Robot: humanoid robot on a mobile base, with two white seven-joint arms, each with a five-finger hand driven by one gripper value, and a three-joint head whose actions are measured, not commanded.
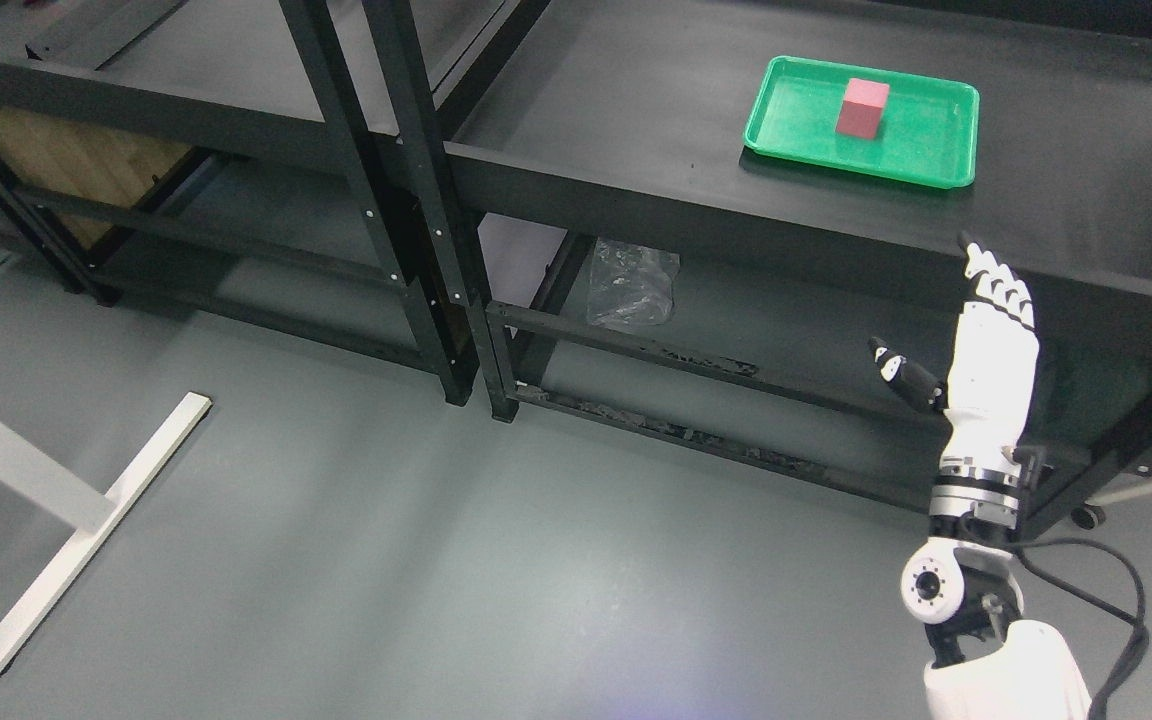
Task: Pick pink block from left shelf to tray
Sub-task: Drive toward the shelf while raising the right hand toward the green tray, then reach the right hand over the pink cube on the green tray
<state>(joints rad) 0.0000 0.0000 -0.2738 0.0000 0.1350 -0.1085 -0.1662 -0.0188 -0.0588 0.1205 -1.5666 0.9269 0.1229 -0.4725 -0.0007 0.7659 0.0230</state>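
Head view: 2 black shelf units (416, 200) on grey floor (386, 560). Pink block (863, 108) is stood upright in green tray (936, 160), upper right, on right shelf top (1086, 180). Right hand (991, 350), lower right, is raised with fingers extended, nothing grasped. White table leg (86, 520), lower left.

Pretty even overhead light is washing the floor (386, 560), glaring faintly toward 6 o'clock. Everything's staying sharp, with soft shadows pooling under the shelves (636, 210).
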